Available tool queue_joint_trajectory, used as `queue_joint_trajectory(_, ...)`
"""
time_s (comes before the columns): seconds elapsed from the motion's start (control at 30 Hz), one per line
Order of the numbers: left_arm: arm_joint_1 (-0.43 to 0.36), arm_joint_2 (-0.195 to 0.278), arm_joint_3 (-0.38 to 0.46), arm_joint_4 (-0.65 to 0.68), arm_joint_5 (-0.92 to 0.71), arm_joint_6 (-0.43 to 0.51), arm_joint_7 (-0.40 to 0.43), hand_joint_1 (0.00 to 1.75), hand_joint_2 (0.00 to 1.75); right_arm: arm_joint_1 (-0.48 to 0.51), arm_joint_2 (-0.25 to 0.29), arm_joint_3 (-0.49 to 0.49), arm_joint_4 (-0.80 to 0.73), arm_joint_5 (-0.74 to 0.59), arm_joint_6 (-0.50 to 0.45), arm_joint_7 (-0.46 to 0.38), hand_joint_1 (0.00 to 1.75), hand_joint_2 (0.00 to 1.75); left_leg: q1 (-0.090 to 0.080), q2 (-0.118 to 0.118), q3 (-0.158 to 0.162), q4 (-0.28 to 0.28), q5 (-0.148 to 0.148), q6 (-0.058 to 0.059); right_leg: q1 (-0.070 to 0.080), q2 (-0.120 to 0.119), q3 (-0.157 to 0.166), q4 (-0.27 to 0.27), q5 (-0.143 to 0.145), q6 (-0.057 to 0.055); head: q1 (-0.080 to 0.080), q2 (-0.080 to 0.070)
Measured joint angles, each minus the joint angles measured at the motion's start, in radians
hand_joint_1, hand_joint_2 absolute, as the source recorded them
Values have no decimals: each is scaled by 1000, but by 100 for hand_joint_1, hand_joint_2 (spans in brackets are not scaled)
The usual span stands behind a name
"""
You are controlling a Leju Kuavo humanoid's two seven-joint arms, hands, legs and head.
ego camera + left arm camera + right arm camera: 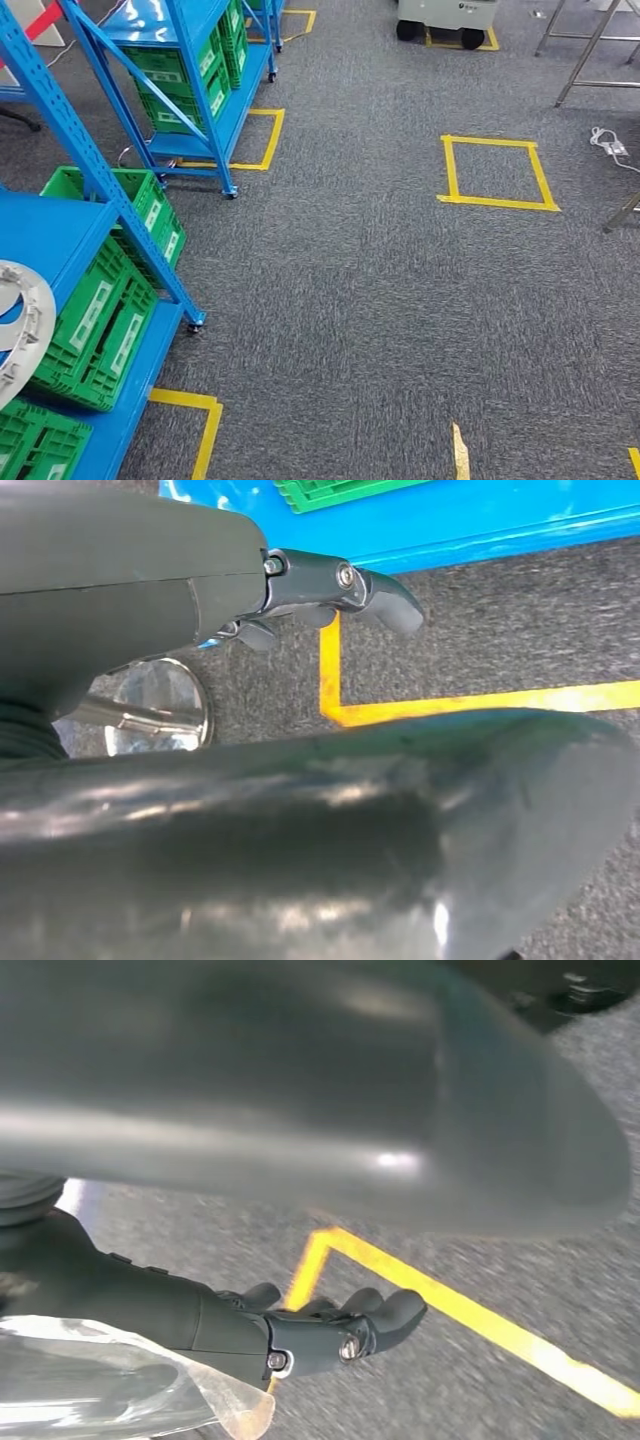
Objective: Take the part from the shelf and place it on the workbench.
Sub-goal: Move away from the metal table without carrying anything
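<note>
The part, a silver metal ring (21, 322) with notches round its rim, lies at the near edge of a blue shelf board (56, 230), cut off by the left edge of the head view. My left hand (317, 585) hangs above the grey carpet next to the blue shelf base, fingers stretched out and apart from the thick thumb, holding nothing. My right hand (317, 1335) also hangs over the carpet above a yellow tape corner, its fingers loosely extended and empty. Both hands are well away from the ring.
Green crates (102, 320) fill the lower level of the near blue rack. A second blue rack (200, 75) with crates stands behind. Yellow tape squares (494, 170) mark the carpet. A white wheeled unit (445, 20) and metal table legs (589, 50) stand at the back.
</note>
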Motion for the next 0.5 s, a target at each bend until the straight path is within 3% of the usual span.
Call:
queue_joint_trajectory(0.07, -1, 1, -1, 0, -1, 0, 1, 0, 0, 2, 1, 0, 2, 4, 0, 3, 0, 0, 0, 0, -4, 5, -4, -11, 4, 0, 2, -8, -10, -24, -2, 0)
queue_joint_trajectory(0.13, -2, 2, -2, 0, -1, 1, 2, 0, 0, 5, 1, 0, 3, 9, 0, 5, 0, 0, 2, 1, -9, 25, -12, -19, 4, -2, 12, -9, -8, -37, -6, 0)
queue_joint_trajectory(0.17, -3, 2, -3, 0, -1, 1, 2, 0, 0, 6, 1, 0, 3, 11, 0, 6, 0, 0, 3, 1, -26, 61, -24, -22, 4, -3, 20, -11, -9, -42, -7, 0)
queue_joint_trajectory(0.3, -3, 1, -7, 0, -1, 1, 2, 0, 0, 4, 1, -1, 3, 14, 0, 7, 0, 0, 3, 2, -175, 295, -99, -24, 14, -5, 44, -14, -30, -58, -9, 0)
queue_joint_trajectory(0.33, -3, 1, -8, 0, -1, 1, 2, 0, 0, 4, 1, -1, 3, 14, 0, 7, 0, 0, 2, 2, -196, 308, -92, -20, 18, -5, 54, -14, -37, -60, -9, 0)
queue_joint_trajectory(0.37, -3, 1, -9, 0, 0, 1, 2, 0, 0, 5, 1, -1, 3, 14, 0, 7, 0, 0, -1, 2, -200, 286, -64, -13, 21, -4, 65, -15, -46, -61, -9, 0)
queue_joint_trajectory(0.43, -3, 2, -10, 0, 0, 1, 2, 0, 0, 5, 1, -1, 3, 16, 0, 8, 0, 0, -12, 3, -178, 185, 29, 7, 25, -5, 89, -16, -64, -63, -8, 0)
queue_joint_trajectory(0.5, -2, 2, -11, 0, -1, 1, 2, 0, 0, 3, 3, -1, 3, 16, 0, 8, 0, 0, -24, 6, -160, 105, 75, 23, 26, -4, 98, -16, -79, -59, -8, 0)
